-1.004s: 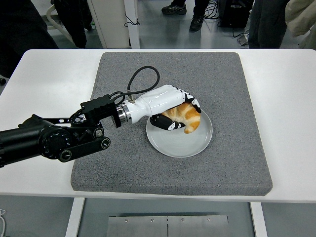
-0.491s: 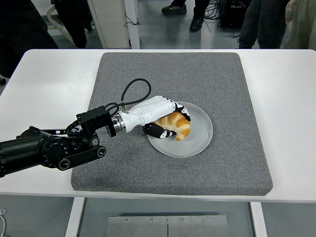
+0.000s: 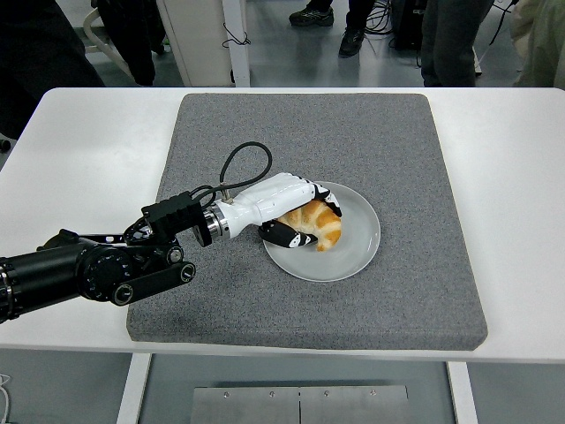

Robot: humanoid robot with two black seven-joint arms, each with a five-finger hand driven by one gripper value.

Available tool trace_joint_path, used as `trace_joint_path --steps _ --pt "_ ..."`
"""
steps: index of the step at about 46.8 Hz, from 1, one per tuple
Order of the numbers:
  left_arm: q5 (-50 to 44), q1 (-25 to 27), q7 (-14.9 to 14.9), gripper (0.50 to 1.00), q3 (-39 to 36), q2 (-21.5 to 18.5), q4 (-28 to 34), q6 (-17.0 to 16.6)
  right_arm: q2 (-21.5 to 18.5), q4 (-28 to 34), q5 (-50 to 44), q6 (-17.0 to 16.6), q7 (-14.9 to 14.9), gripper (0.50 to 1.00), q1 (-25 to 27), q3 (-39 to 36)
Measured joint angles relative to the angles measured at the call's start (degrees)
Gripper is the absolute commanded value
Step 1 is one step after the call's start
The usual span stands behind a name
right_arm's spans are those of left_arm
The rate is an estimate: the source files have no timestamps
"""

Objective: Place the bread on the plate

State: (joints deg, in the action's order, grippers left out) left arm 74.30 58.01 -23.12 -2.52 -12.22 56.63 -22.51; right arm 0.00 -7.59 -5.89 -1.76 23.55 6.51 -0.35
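Observation:
The bread [image 3: 327,230] is a golden croissant lying on the left half of a round white plate [image 3: 355,252], which sits on a grey mat [image 3: 397,150]. My left hand [image 3: 311,223], white with black fingertips, reaches in from the left over the plate's left rim. Its fingers are curled around the croissant's left end, with the thumb below and the other fingers above. The croissant's right end shows clear of the hand. My right arm is out of view.
The mat covers most of the white table [image 3: 512,159]. My black left forearm [image 3: 97,269] crosses the mat's left edge. Several people's legs and shoes [image 3: 353,18] stand beyond the far edge of the table.
My left hand has moved left and toward me with the croissant, from over the plate's middle to its left half. In the last half second it has hardly moved.

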Motion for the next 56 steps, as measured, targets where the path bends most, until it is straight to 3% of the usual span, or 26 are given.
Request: trace_joint_path --steps 21,27,32,43,56 --pt "-1.49 -1.12 0.09 0.505 0.30 1.13 -0.53 -0.05 0.00 0.04 0.00 0.00 0.00 1.000 0.00 0.00" --pt "-3.23 -1.14 0.09 0.635 0.25 1.14 -0.57 -0.07 0.00 0.04 0.00 0.00 0.00 1.000 0.00 0.00" --pt "-3.46 -1.24 0.09 0.707 0.16 1.14 -0.57 -0.08 0.00 0.04 0.00 0.00 0.00 1.000 0.00 0.00" --pt "-3.55 -1.72 0.09 0.796 0.24 1.15 -0.57 -0.08 0.00 0.04 0.00 0.00 0.00 1.000 0.00 0.00" --pt "-3.55 -1.94 0.02 0.848 0.65 1.14 -0.57 -0.07 0.00 0.04 0.00 0.00 0.00 1.000 0.00 0.00"
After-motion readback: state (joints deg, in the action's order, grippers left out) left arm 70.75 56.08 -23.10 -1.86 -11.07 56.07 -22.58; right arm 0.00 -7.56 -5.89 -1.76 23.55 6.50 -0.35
